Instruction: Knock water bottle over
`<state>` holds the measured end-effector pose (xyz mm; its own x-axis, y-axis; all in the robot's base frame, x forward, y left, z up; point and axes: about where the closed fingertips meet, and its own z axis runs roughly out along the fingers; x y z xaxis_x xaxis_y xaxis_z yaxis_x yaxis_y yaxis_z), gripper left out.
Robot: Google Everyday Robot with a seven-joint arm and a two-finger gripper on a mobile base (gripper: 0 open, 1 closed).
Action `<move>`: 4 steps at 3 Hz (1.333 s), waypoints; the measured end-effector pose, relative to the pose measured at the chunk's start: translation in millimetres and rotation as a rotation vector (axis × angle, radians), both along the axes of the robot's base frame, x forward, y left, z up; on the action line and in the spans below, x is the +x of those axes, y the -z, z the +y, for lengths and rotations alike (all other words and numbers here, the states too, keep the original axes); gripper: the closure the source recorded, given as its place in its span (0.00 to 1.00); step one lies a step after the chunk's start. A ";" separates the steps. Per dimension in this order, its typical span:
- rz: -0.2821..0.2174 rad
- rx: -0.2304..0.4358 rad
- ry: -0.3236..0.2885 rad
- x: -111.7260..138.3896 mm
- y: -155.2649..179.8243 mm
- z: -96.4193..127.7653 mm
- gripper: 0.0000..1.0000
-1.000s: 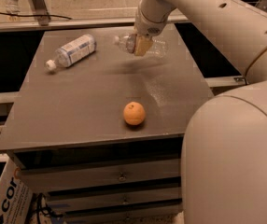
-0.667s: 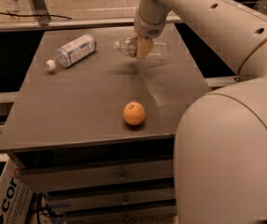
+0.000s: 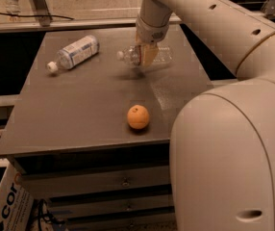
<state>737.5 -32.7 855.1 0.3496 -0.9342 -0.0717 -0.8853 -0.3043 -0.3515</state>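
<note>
Starting with the largest item, note that the arm point(image 3: 214, 23) fills the 3 o'clock side of your view and arcs over toward 12 o'clock, ending above the far half of the table point(image 3: 80, 105). Treat the table centre as the dial hub for all bearings below. At 10 o'clock lies the labelled bottle point(image 3: 77, 51), on its side and well apart from the work; disregard it. At 2 o'clock you find the water bottle point(image 3: 162, 55), horizontal, its white cap point(image 3: 120, 55) pointing to 9 o'clock. The gripper point(image 3: 147, 54) occupies that same 2 o'clock position, descending from 12 o'clock, and is opening around the bottle's upper body near the neck. Compare with one second ago: bottle and gripper have come down together, so the bottle now sits closer to the surface. Its shadow point(image 3: 128, 74) remains offset from it, which suggests it is not yet resting on the table. Judge the task as nearly complete: the bottle is already off its base, but it counts as knocked over only once it lies on the table unheld. Expect the next step to call for full release and a clean withdrawal; the round ribbed body may roll toward the 6 or 12 o'clock edge. The orange point(image 3: 138, 117), smallest, sits at 5 o'clock, well apart.
</note>
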 end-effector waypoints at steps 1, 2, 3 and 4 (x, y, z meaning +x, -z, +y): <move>0.029 0.006 -0.037 -4.1 1.5 1.1 0.59; 0.047 0.013 -0.063 -7.2 3.2 2.9 0.36; 0.056 0.024 -0.077 -8.8 2.0 2.4 0.12; 0.062 0.032 -0.087 -9.6 2.9 1.3 0.00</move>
<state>727.9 -31.4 852.2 0.4228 -0.8976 -0.1248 -0.8766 -0.3703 -0.3073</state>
